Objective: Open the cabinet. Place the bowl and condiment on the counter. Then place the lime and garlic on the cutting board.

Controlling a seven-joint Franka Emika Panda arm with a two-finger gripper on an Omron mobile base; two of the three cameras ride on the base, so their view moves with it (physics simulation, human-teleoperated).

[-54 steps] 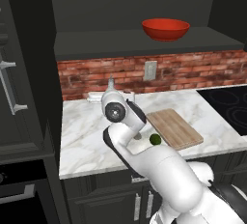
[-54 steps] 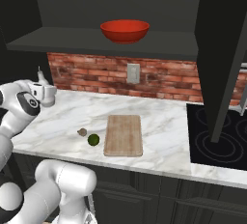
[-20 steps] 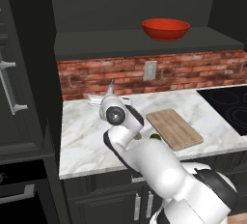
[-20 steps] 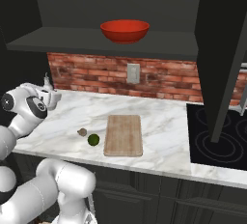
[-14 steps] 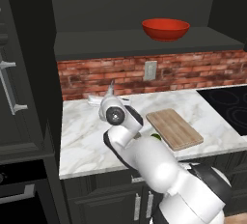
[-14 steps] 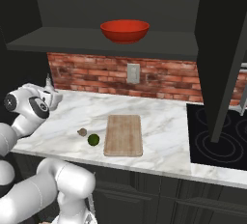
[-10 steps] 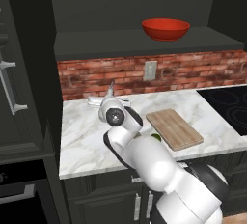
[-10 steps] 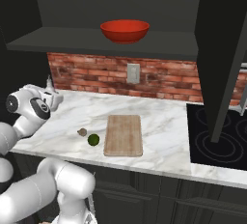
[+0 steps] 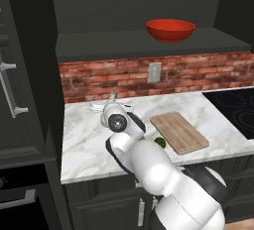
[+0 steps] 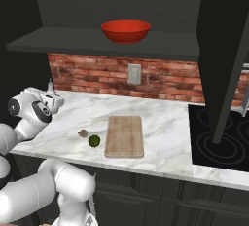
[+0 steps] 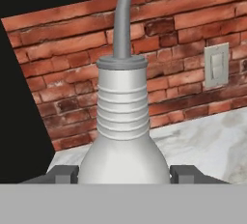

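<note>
Hand view looks straight at the condiment, a white bottle with a ribbed neck and a thin grey nozzle curving up past the top edge; the two dark finger tips sit close on either side of its rounded body, so the gripper is closed around the bottle. Behind it runs a red brick wall with a pale switch plate, and a strip of marble counter lies below and beyond. Left base view puts the gripper low over the back left part of the counter, near the brick wall, with the nozzle poking up just above the hand. In that view the cutting board lies to the right of the arm, and the lime peeks out just beside its near left corner. Right base view shows the lime and the smaller garlic lying close together on the counter, just left of the board and not on it. The red bowl sits on the shelf of the cabinet, above the brick wall. A black stovetop lies at the right end of the counter.
</note>
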